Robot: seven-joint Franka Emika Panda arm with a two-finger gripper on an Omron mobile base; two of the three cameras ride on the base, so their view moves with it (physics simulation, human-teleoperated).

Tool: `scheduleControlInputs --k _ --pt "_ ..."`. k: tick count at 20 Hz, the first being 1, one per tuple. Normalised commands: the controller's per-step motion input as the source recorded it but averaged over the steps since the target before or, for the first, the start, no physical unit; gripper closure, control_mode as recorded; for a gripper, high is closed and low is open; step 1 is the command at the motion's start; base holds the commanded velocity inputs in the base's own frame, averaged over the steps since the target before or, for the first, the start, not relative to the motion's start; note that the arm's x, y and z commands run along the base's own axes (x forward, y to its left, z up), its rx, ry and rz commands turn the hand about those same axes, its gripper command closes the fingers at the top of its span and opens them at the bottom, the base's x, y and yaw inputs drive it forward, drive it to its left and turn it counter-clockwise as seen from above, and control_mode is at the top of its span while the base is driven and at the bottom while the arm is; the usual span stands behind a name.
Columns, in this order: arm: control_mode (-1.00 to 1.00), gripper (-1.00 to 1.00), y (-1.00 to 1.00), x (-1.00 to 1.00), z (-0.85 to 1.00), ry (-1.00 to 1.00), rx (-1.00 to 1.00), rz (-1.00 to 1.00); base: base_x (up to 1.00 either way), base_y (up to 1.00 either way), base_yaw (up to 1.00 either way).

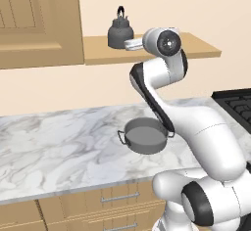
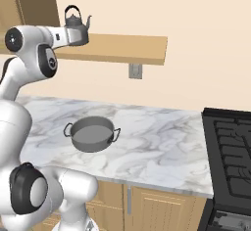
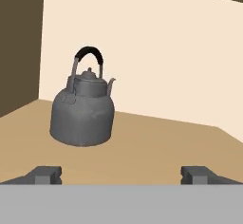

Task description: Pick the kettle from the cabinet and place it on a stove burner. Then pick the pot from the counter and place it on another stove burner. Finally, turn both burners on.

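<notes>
Tan wooden cabinet shelf (image 3: pixel 156 142): pincer (image 3: pixel 121 174) is hovering with tips apart.
Small dark grey metal kettle (image 3: pixel 83 111) is sitting ahead-left; approaching off-centre risks nudging it.

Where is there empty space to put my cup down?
The counter is bare between the pot and the stove burners, and also left of the pot. The shelf is bare right of the kettle. It is crowded around the kettle, where the open tool is.
</notes>
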Motion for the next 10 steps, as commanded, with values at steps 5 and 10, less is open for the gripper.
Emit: scheduleControlInputs --k 5,10 --pt "-1.00 -1.00 0.01 0.20 0.04 0.00 0.00 0.00 0.00 0.00 0.00" --pt "-1.00 -1.00 0.04 0.27 0.13 0.00 0.00 0.00 0.00 0.00 0.00"
